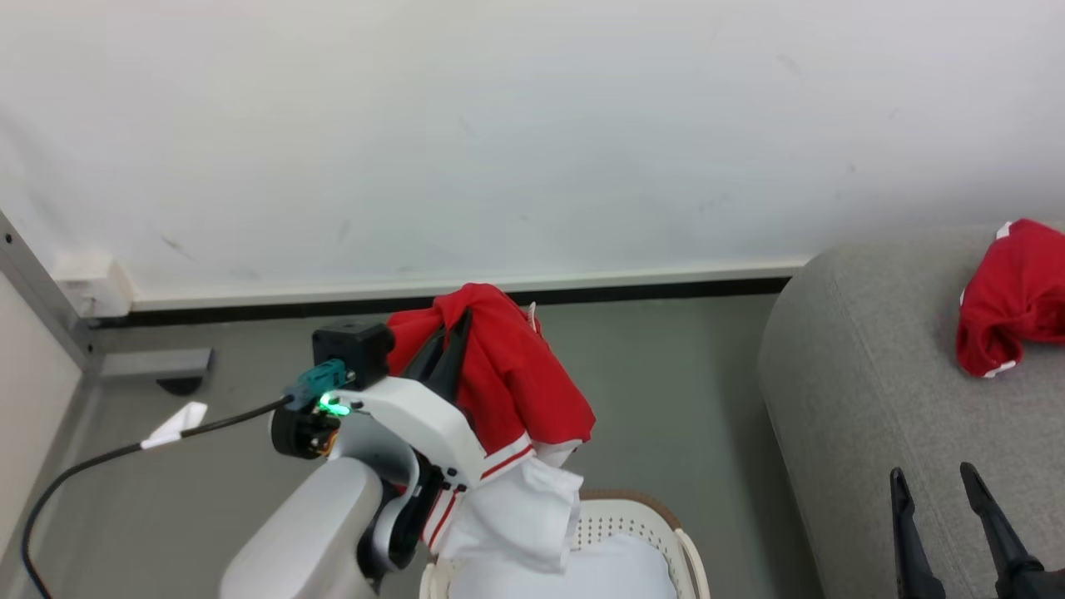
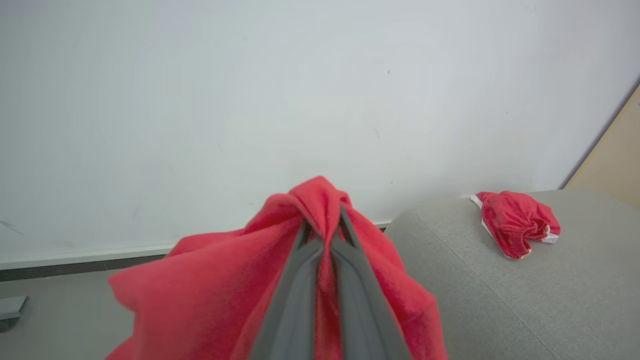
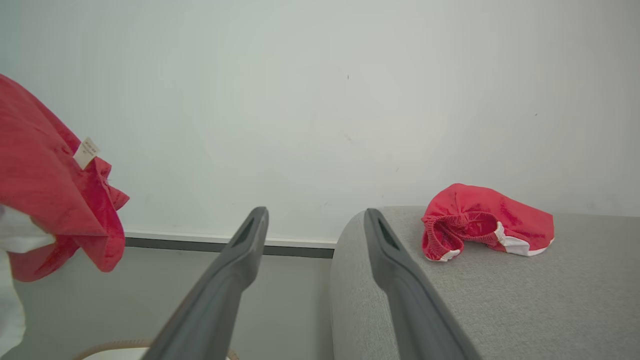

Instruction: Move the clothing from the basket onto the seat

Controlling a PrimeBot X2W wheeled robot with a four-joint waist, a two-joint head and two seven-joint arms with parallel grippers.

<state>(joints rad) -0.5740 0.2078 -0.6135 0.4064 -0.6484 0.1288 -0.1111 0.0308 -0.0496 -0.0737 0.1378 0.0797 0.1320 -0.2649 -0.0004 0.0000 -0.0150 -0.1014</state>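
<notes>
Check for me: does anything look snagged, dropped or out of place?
Only one oddity: the red garment drapes back over the left gripper instead of hanging free, white part dangling above the basket. It might cling on release. A second garment lies crumpled on the sofa.

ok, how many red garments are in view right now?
2. One red garment hangs from the shut left gripper, above the basket; the other red garment lies crumpled on the seat. More may be hidden inside the basket.

Soft red cloth garment [image 1: 516, 378], matt woven grey seat [image 1: 865, 399], perforated plastic basket [image 1: 620, 522].
</notes>
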